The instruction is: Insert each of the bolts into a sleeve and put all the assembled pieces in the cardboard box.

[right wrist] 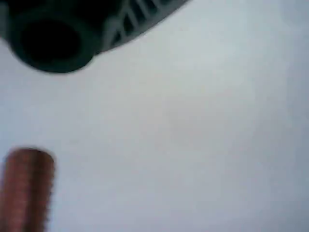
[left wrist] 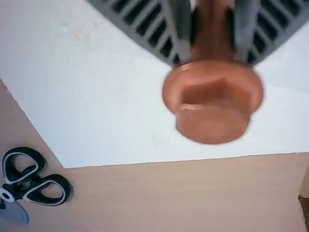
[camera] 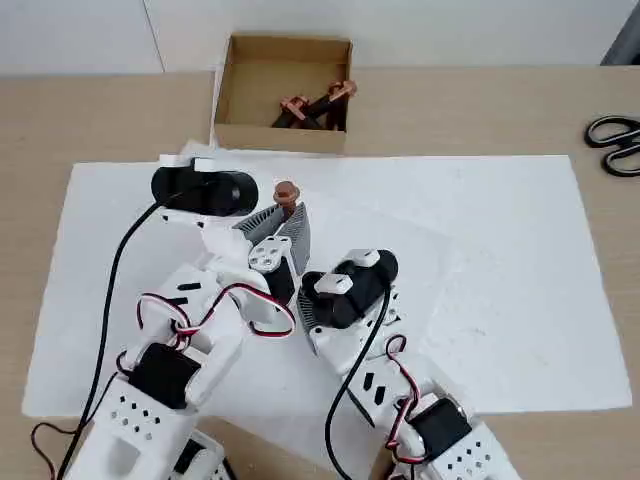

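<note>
**Bolt and sleeve held over the white sheet, box waiting at the back**

A pale wooden table (camera: 40, 120) carries a large white paper sheet (camera: 480, 280), which runs from the arms' bases almost to the far edge. Beyond the sheet stands the open cardboard box (camera: 240, 85), with assembled pieces (camera: 318, 105) of black sleeves and copper bolts lying in its right corner. Black-handled scissors (camera: 615, 142) lie on bare wood at the far right, well apart from the box.

From above, the right arm's wrist housing covers its claw, so the sleeve there is hard to pick out. In the right wrist view the second jaw is cut off and everything close is blurred.

The left gripper (camera: 285, 215) pinches a copper bolt (left wrist: 212, 101) by its shank, with the hexagonal head standing clear of the grey ribbed jaws, above the sheet just short of the box. The right gripper (right wrist: 96, 24) clasps a black sleeve (right wrist: 48, 41) with its open bore showing; the bolt's threaded end hangs near it, not touching.
</note>
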You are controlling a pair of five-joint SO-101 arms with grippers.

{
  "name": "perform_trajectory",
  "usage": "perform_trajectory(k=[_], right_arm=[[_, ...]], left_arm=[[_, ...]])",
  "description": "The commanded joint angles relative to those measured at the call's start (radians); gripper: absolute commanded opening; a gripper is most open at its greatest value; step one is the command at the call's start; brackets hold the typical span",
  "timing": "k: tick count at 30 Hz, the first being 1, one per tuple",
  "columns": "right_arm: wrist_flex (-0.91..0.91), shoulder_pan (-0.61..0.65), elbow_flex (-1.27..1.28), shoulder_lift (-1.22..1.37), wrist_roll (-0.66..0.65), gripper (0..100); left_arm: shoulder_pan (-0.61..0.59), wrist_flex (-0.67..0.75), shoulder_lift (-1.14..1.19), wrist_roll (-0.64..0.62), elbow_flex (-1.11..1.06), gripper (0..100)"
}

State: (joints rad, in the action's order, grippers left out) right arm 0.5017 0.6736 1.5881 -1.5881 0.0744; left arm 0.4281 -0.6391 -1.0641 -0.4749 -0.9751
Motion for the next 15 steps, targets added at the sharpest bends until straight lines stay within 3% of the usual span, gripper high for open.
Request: perform_trajectory(k=[1,15], right_arm=[[-0.022,0.007,-0.006,-0.019,0.006,0.6],[-0.022,0.005,-0.008,-0.019,0.006,0.6]], left_arm=[[0.006,0.031,-0.020,-0.005,-0.004,1],[0.049,-0.018,-0.021,-0.005,-0.042,1]])
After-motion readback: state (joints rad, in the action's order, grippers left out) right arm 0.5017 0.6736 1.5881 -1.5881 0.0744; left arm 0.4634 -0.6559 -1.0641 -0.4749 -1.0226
